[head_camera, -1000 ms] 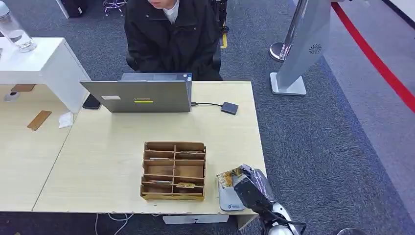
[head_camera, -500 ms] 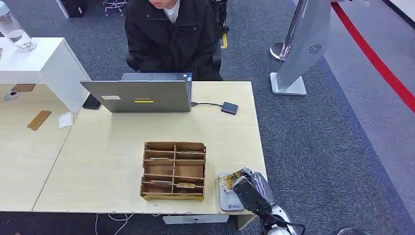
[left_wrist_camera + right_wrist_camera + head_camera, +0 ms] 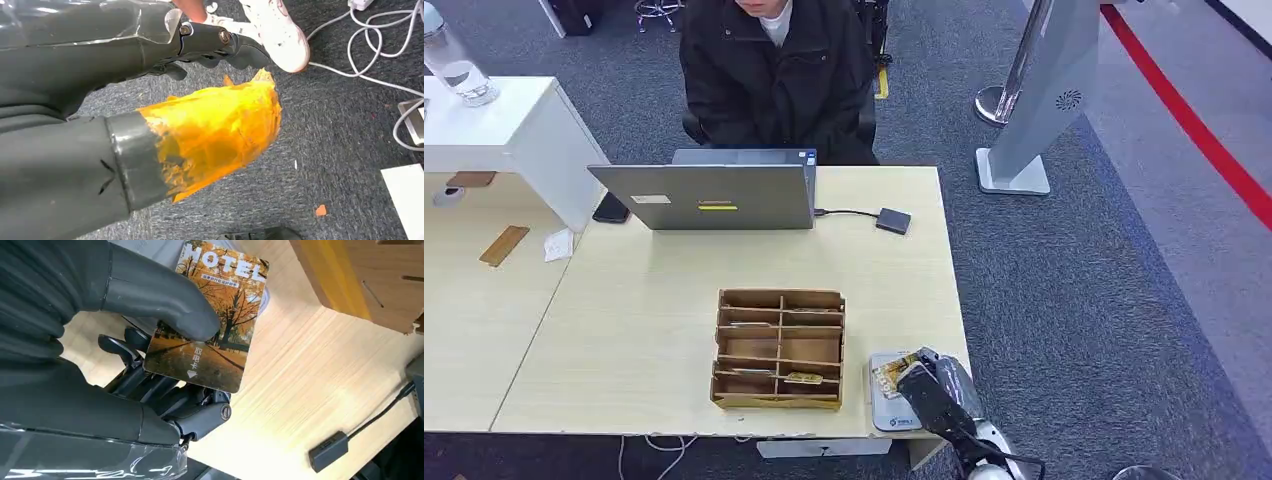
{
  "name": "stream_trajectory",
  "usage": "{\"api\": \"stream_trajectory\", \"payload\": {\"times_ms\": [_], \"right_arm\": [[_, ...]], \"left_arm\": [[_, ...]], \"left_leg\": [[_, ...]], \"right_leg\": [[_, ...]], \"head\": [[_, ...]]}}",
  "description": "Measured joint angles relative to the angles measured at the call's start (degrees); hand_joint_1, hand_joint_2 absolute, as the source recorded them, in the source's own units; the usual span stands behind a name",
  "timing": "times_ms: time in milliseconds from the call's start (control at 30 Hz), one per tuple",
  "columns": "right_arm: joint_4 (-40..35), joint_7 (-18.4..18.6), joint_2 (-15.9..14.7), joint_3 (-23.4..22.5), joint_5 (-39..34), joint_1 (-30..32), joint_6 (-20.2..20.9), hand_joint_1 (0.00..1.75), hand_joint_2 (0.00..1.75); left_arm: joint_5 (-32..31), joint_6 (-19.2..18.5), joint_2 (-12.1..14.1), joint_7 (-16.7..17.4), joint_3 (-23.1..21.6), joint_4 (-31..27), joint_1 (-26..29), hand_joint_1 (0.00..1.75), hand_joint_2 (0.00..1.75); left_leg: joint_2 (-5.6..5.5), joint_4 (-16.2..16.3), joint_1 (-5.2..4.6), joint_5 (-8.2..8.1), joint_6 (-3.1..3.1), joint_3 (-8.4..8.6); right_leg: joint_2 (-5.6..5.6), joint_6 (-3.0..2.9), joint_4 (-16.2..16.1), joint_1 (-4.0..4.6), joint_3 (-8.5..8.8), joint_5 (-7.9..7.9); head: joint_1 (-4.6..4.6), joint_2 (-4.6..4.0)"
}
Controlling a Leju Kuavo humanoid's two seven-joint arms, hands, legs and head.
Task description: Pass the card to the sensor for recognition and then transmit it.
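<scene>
Right hand [image 3: 927,385], dark and glossy with a ribbed grey cover, pinches the card [image 3: 210,320] between thick grey thumb and darker fingers. The card is a flat rounded rectangle printed with orange autumn trees; it reads "HOTEL" at one end, with smaller Chinese characters and a heart near the other. It is held over the sensor [image 3: 886,408], a pale grey flat pad with a small blue logo, at the table's [image 3: 644,320] near right corner. The table is light wood grain. Beside the sensor stands a brown compartmented wooden box [image 3: 779,347]. Left hand [image 3: 215,42]: fingers open, holding nothing, thumb wrapped in torn orange tape, above grey carpet.
</scene>
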Motion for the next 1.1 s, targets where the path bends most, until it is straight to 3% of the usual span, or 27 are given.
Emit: {"api": "stream_trajectory", "payload": {"times_ms": [1100], "right_arm": [[7.3, 1.0, 1.6, 0.0, 1.7, -3.7, -1.0, 1.75, 1.75]], "left_arm": [[0.1, 0.1, 0.0, 0.2, 0.4, 0.0, 0.0, 0.00, 0.00]], "left_leg": [[0.02, 0.0, 0.00, 0.00, 0.00, 0.11]], "right_leg": [[0.01, 0.00, 0.0, 0.00, 0.09, 0.01]], "head": [[0.00, 0.00]]}}
